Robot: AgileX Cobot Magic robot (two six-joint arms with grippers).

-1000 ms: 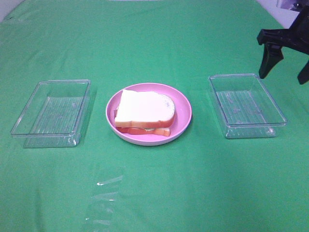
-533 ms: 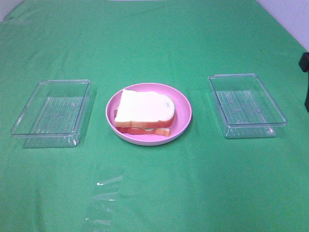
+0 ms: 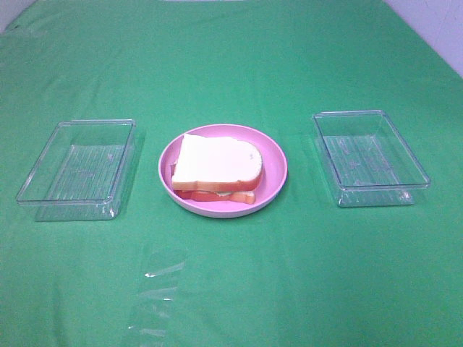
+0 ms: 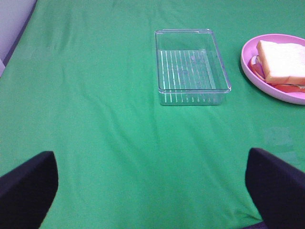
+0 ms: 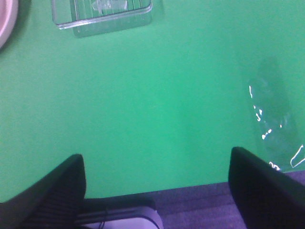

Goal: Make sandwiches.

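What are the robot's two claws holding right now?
Nothing. The left gripper and the right gripper are both open over bare green cloth. The sandwich sits alone on the pink plate.

No text, label, brand, number or sign can be read anywhere in these views.
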